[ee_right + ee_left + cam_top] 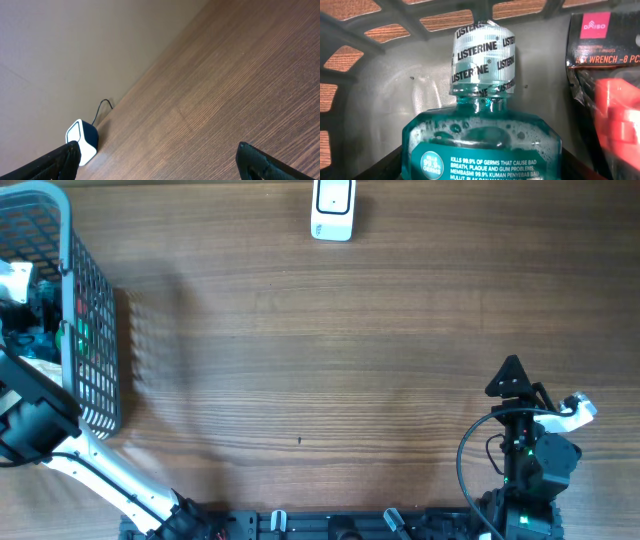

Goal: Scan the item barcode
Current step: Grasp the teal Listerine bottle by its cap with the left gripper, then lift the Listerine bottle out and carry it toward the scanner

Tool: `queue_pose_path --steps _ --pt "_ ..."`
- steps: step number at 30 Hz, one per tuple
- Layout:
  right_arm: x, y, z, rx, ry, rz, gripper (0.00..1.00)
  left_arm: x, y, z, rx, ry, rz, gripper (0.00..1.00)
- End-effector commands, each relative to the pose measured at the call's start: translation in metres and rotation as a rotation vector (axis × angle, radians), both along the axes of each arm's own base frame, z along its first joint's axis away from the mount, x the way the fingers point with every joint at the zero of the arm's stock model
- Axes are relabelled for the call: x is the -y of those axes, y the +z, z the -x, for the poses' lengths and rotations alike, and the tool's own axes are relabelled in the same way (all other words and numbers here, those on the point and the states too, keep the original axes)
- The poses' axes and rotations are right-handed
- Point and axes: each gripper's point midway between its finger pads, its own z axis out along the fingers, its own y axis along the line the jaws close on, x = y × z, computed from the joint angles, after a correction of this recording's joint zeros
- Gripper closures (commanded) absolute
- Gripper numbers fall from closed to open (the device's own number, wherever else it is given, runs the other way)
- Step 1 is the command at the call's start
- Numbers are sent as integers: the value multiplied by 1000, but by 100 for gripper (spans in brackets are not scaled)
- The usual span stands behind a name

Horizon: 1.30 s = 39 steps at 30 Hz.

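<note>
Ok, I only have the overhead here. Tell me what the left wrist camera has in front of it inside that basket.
Observer: A Listerine bottle of teal mouthwash, its cap wrapped in a printed seal.
Operator: Name whatever sits beside it.
Observer: A black hex wrench pack to its right in that view, with a blurred red item in front.
Operator: Now give me the right arm.
Observer: The right end effector is open, with only bare table between its fingers.
</note>
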Motion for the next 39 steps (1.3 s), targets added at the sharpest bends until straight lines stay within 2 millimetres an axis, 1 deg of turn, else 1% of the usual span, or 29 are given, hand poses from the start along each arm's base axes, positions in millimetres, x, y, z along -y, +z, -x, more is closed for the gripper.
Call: queue_pose_path --steps 1,4,8,11,14,18,20,27,33,35,37,39 --pt "4 3 1 7 -18 24 0 8 -87 26 -115 66 152 42" --pt "4 3 1 7 -19 23 0 7 -84 24 -107 112 168 44" --pt "4 3 1 7 -19 23 0 5 -76 22 -91 151 178 44" --pt "4 3 1 7 -18 24 0 3 -62 18 -65 168 175 43" --pt "4 3 1 7 -18 24 0 3 -42 12 -24 181 178 44" --pt "4 3 1 7 -19 23 0 1 -8 5 41 207 179 46" --pt "4 3 1 7 -19 24 0 1 12 2 78 227 181 46" --pt "4 3 1 7 -19 23 0 4 78 -3 188 248 164 47" --pt "4 3 1 7 -19 23 0 8 137 1 273 255 118 46" --pt "4 3 1 7 -19 23 0 10 154 2 300 266 109 46" --pt "4 3 1 7 -19 24 0 14 177 6 331 264 89 46" --pt "4 3 1 7 -19 24 0 17 194 9 355 262 73 46"
